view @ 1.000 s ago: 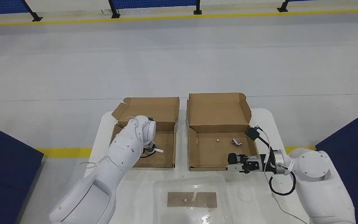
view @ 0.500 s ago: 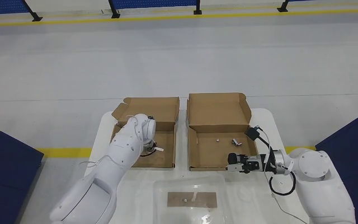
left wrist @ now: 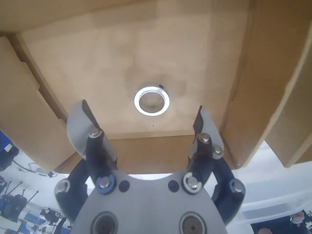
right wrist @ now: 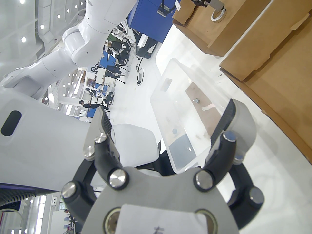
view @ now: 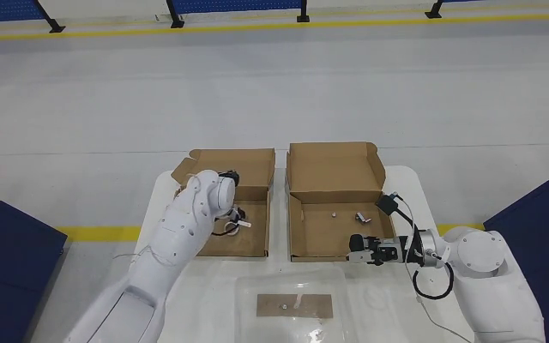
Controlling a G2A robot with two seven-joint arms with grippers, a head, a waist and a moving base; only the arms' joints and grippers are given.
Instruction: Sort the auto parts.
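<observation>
A silver metal ring (left wrist: pixel 151 101) lies flat on the floor of the left cardboard box (view: pixel 253 242). My left gripper (left wrist: pixel 142 107) hovers just above it, open, with nothing between its fingers; from above it sits over the box's far half (view: pixel 232 178). The right wrist view shows the same ring (right wrist: pixel 218 15) under that gripper. My right gripper (view: pixel 353 249) rests open and empty at the near edge of the right cardboard box (view: pixel 322 236), which holds two small metal parts (view: pixel 333 215) (view: pixel 362 215). In its own view the right gripper (right wrist: pixel 167 108) faces the clear tray.
A clear plastic tray (view: pixel 257 287) sits at the table's near side with a brown sheet (view: pixel 294 304) and a small metal part (view: pixel 284 303) in it. Both boxes have raised lids and side flaps. A cable tag (view: pixel 243 225) hangs off the left arm.
My left arm has drawn back toward the far side of the left box and its wrist has turned. The right arm has stayed still.
</observation>
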